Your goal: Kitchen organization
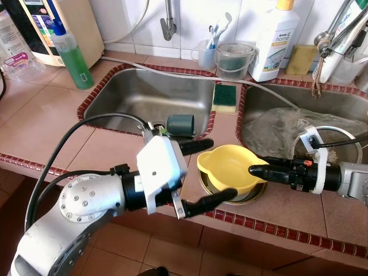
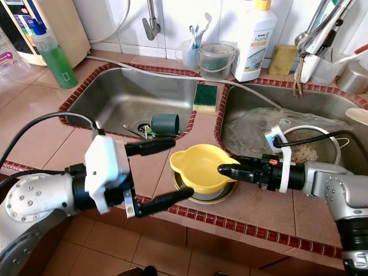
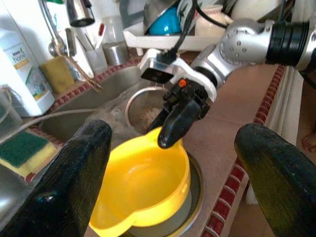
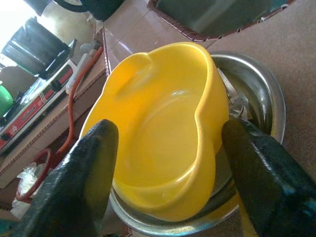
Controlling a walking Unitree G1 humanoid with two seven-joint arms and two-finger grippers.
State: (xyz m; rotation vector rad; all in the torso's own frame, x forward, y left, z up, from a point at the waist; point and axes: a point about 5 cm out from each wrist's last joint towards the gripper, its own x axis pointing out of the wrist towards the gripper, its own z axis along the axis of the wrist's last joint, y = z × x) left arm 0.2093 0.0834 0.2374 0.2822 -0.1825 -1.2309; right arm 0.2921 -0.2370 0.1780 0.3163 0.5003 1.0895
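A yellow plastic bowl [image 1: 227, 167] rests tilted inside a steel bowl [image 1: 251, 196] on the tiled counter [image 1: 276, 210] between the two sinks, near the front edge. My left gripper [image 1: 223, 168] is open, its fingers reaching to the bowl's left side, one behind it and one in front. My right gripper [image 1: 253, 170] comes in from the right with its tip at the bowl's right rim. In the right wrist view its fingers [image 4: 94, 168] stand apart with the yellow bowl [image 4: 163, 123] just ahead of them, so it is open.
A dark green cup [image 1: 181, 125] lies in the left sink [image 1: 115, 92]. A sponge [image 1: 225, 96] sits on the divider. The right sink holds a plastic bag [image 1: 276, 123] and a strainer. A green soap bottle [image 1: 73, 54] and a white detergent bottle [image 1: 275, 40] stand behind.
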